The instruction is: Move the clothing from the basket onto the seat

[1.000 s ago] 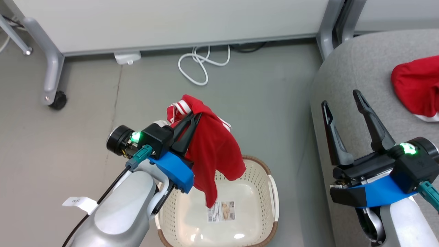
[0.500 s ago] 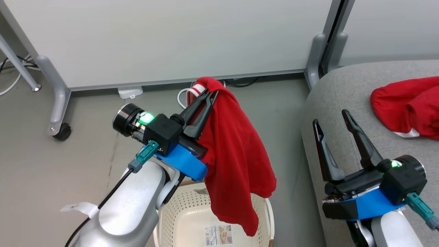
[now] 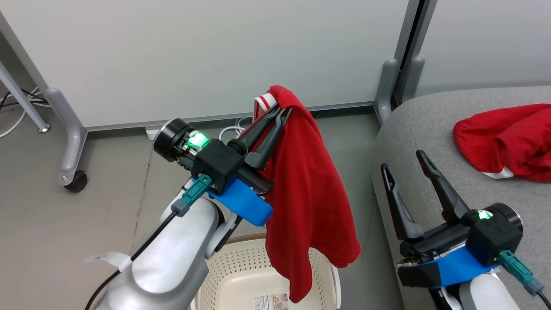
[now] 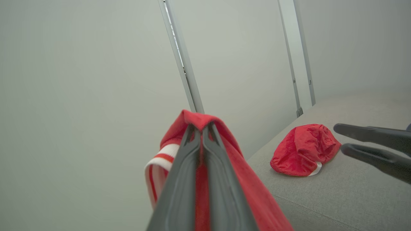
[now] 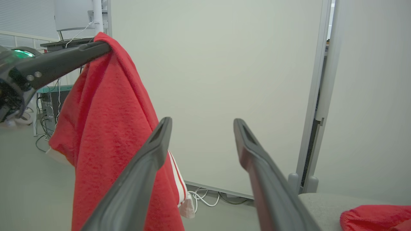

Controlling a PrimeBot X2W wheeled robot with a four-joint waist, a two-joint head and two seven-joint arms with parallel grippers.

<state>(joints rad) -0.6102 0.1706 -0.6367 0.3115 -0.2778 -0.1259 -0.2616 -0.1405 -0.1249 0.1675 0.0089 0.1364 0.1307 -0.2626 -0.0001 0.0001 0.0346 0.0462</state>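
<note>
Grey fabric seat [image 3: 430,125] w/ crumpled garment [image 3: 503,142], left tool [image 3: 283,111] pinching draped red cloth [image 3: 310,193], right tool [image 3: 402,160] wide, empty

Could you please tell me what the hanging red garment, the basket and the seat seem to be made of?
The hanging red garment: soft matte cloth, perhaps fleece or terry; it drapes in folds with a fuzzy nap. The basket: cream moulded plastic, faintly glossy, with punched holes; its brown rim band is unclear. The seat: matte grey woven upholstery, going by its fine grainy texture.
</note>
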